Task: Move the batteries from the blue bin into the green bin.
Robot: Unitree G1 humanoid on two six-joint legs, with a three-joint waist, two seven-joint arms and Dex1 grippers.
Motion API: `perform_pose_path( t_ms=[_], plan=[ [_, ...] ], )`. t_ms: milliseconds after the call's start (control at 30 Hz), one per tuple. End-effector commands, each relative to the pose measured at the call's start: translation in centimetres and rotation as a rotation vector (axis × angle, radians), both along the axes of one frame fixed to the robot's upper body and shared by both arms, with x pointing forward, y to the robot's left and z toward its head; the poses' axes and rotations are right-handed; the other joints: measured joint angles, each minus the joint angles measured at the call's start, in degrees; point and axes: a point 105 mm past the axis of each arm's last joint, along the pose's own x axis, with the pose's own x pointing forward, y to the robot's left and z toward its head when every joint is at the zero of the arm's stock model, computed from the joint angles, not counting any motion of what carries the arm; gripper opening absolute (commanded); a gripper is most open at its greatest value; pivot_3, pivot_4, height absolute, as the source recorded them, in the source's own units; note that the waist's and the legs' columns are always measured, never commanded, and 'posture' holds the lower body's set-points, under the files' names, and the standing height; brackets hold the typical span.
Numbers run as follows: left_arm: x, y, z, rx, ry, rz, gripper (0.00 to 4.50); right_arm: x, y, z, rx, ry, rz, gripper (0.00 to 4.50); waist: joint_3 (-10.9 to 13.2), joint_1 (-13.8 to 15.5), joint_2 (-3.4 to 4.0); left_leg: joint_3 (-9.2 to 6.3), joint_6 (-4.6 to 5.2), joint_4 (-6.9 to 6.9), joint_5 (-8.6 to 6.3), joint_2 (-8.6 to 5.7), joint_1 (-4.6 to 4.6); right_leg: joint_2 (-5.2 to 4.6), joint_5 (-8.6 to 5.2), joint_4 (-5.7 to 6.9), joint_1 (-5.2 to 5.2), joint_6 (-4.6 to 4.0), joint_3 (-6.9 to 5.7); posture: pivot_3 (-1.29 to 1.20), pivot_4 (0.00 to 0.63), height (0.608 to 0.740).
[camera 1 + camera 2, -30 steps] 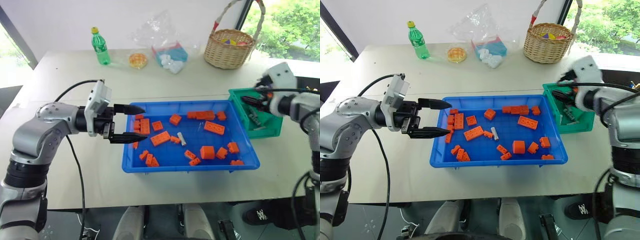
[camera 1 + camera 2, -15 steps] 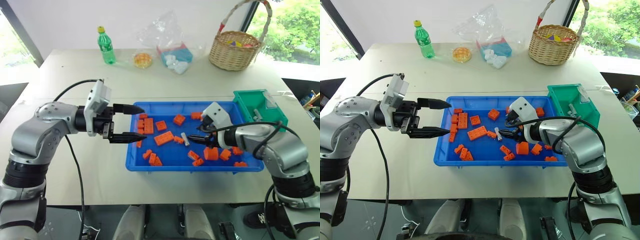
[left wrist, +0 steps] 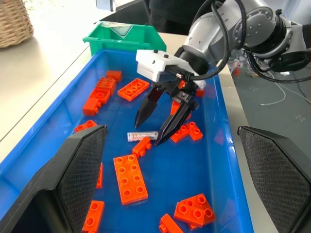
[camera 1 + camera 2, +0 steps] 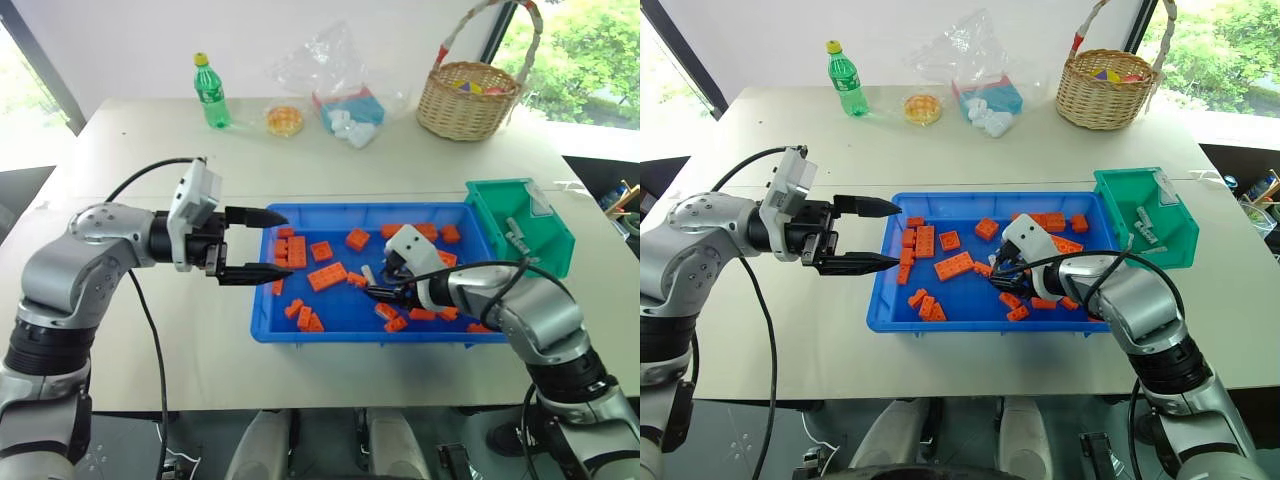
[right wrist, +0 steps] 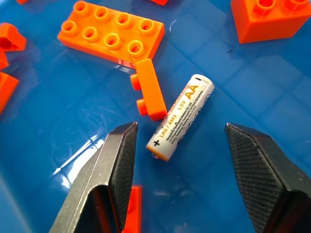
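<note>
right fingers: the right gripper (image 3: 158, 127) is angled down into the blue bin (image 4: 262, 300) with its fingers (image 5: 119, 165) spread and nothing between them yet — a pose for straddling the one loose battery.
battery: the battery (image 5: 181, 116) lies flat on the bin floor just ahead of the fingertips, roughly centred in the gap between them, apart from both pads; one end sits beside a small orange brick (image 5: 148, 94), almost touching it.
why this approach: the gap is wider than the battery, so a short push forward should frame it; the crowding brick is the risk — it may get caught or nudge the battery askew.
green bin: the green bin (image 4: 1118, 215) stands against the blue bin's far right end, behind the right arm, with a few batteries (image 4: 1143, 222) already lying inside — close by, so each carry is short.
left fingers: the left gripper (image 4: 252, 246) hangs level at the blue bin's left rim, fingers spread and empty, well apart from the battery — seemingly parked out of the way.
change from a second ago: the right gripper was up at the green bin; it has now swung across and down to the battery. the left gripper has not moved.
</note>
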Motion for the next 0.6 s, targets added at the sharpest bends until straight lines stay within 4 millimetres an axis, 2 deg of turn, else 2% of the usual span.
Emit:
perform_pose_path(
  t_ms=[33, 133, 167, 233, 367, 500, 600],
  plan=[
    [-0.1, 0.3, 1.4, -0.008, -0.062, 0.006, 4.50, 0.7, -0.6, 0.4, -0.025, -0.057, -0.012, 2.91, 0.0, 0.0, 0.00, 0.00, 0.00, 0.00, 0.00, 0.00, 0.00, 0.00, 0.00, 0.00, 0.00, 0.00, 0.00, 0.00, 0.150, 0.693],
    [0.0, 0.3, 1.4, -0.009, -0.062, 0.005, 4.50, 1.2, -1.1, 0.2, -0.045, -0.080, -0.029, 2.91, 0.0, 0.0, 0.00, 0.00, 0.00, 0.00, 0.00, 0.00, 0.00, 0.00, 0.00, 0.00, 0.01, 0.00, 0.00, 0.00, 0.150, 0.693],
    [0.0, 0.3, 1.4, -0.010, -0.063, 0.005, 4.50, 1.3, -1.1, 0.2, -0.043, -0.081, -0.032, 2.68, 0.0, 0.0, 0.00, 0.00, 0.00, 0.00, 0.00, 0.00, 0.00, 0.00, 0.00, 0.00, 0.01, 0.00, 0.00, 0.00, 0.150, 0.693],
    [0.0, 0.3, 1.4, -0.011, -0.063, 0.004, 4.50, 1.3, -0.9, 0.4, -0.034, -0.086, -0.025, 2.01, 0.0, 0.0, 0.00, 0.00, 0.00, 0.00, 0.00, 0.00, 0.00, 0.00, 0.00, 0.00, 0.01, 0.00, 0.00, 0.00, 0.150, 0.693],
    [0.1, 0.2, 1.4, -0.013, -0.063, 0.004, 4.50, 1.0, -0.9, 1.0, -0.027, -0.096, -0.015, 0.06, 0.0, 0.0, 0.00, 0.00, 0.00, 0.00, 0.00, 0.00, 0.00, 0.00, 0.00, 0.00, 0.01, 0.00, 0.00, 0.00, 0.150, 0.693],
    [0.2, 0.1, 1.3, -0.014, -0.061, 0.001, 4.50, 1.1, -1.6, 2.1, -0.029, -0.120, -0.031, 0.07, 0.0, 0.0, 0.00, 0.00, 0.00, 0.00, 0.00, 0.00, 0.00, 0.00, 0.00, 0.00, 0.00, 0.00, 0.00, 0.00, 0.150, 0.693],
    [0.2, 0.1, 1.2, -0.016, -0.058, -0.002, 4.50, 2.2, -4.0, 4.9, -0.027, -0.194, -0.119, 0.07, 0.0, 0.1, 0.00, 0.00, 0.00, 0.00, 0.00, 0.00, 0.00, 0.00, 0.00, -0.01, 0.01, 0.00, 0.00, 0.00, 0.150, 0.693]
  ],
)
